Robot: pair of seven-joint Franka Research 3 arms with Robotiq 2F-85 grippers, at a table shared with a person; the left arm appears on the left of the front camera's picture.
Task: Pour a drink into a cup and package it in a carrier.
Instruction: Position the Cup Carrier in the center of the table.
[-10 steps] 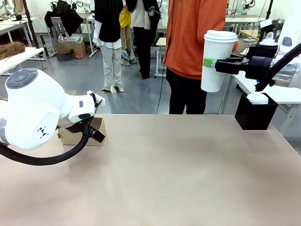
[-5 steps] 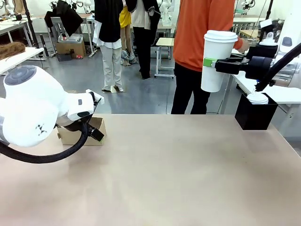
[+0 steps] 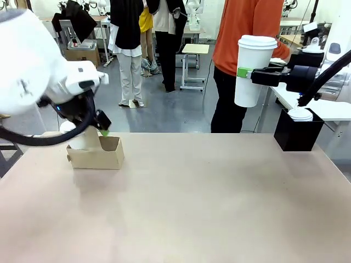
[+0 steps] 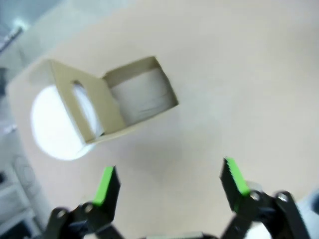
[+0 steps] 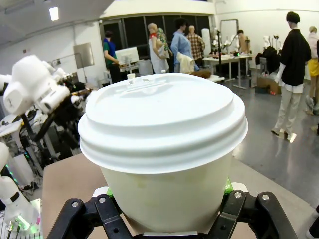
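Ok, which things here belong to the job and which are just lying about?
Job: tall white lidded cup in the right gripper; cardboard drink carrier; open left gripper.
Lying about: black box; stack of white cup lids in it.

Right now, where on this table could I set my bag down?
The table is bare across its middle and near edge, between the carrier at far left and the black box at far right. Crowded: those far corners, where the left arm hangs over the carrier and the right arm holds the cup in the air.
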